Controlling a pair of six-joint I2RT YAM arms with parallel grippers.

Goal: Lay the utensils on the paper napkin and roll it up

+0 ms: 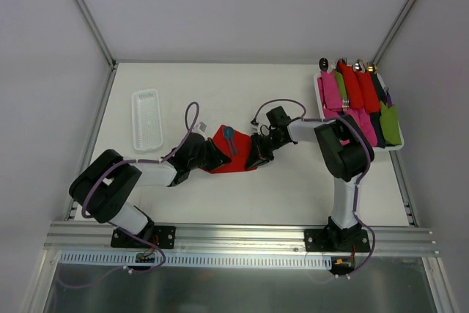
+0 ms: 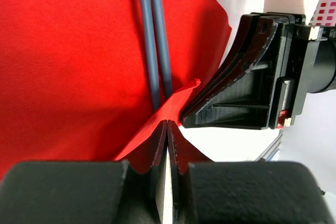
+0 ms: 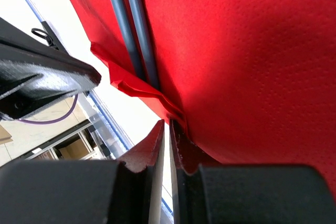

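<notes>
The red paper napkin (image 1: 238,159) lies mid-table, with two grey-blue utensils (image 1: 230,138) side by side on it. My left gripper (image 1: 214,156) is at the napkin's front edge. In the left wrist view its jaws (image 2: 167,123) are shut on a lifted fold of the napkin (image 2: 73,51), beside the utensil handles (image 2: 156,40). My right gripper (image 1: 256,150) is at the napkin's right edge. In the right wrist view its jaws (image 3: 168,124) are pinched on the napkin's folded edge (image 3: 236,51), close to the handles (image 3: 131,30). The two grippers face each other closely.
An empty white tray (image 1: 146,119) lies at the far left. A white tray (image 1: 319,97) at the far right holds several red, pink and green rolled bundles (image 1: 353,87). The right gripper's black body (image 2: 247,87) is close in front of my left gripper.
</notes>
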